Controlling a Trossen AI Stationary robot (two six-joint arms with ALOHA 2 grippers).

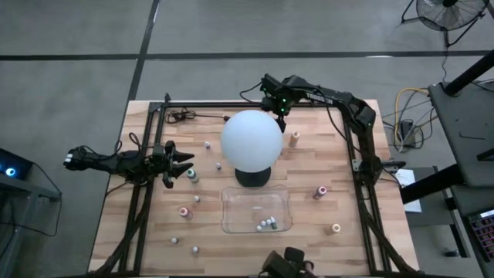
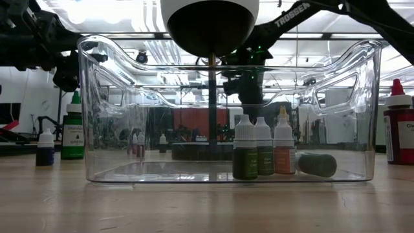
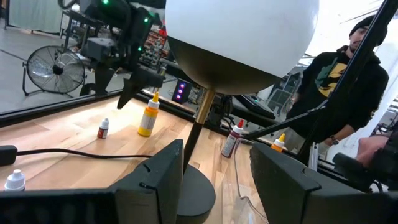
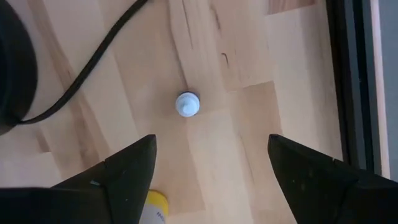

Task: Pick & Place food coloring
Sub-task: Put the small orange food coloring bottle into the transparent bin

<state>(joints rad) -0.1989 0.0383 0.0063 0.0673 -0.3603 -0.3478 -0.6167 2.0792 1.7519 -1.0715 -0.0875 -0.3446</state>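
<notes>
Tiny food coloring bottles stand scattered on the wooden table: a teal one (image 1: 191, 176), a pink one (image 1: 184, 212), a yellow-orange one (image 1: 294, 139) (image 3: 148, 118), a red one (image 1: 319, 191) and whitish ones (image 1: 207, 144). Several more sit inside the clear tray (image 1: 266, 225) (image 2: 262, 147), three upright and one lying down. My left gripper (image 1: 185, 164) (image 3: 214, 180) is open at the table's left, just beside the teal bottle and facing the lamp. My right gripper (image 1: 275, 106) (image 4: 211, 162) is open at the far edge, hovering above a white-capped bottle (image 4: 187, 104).
A white globe lamp (image 1: 251, 139) on a dark round base (image 1: 252, 176) stands mid-table, its black cable (image 4: 81, 81) running along the far side. The clear tray (image 1: 231, 208) lies in front of it. A black frame (image 1: 351, 154) edges the table. A person (image 3: 348, 93) stands beyond the table.
</notes>
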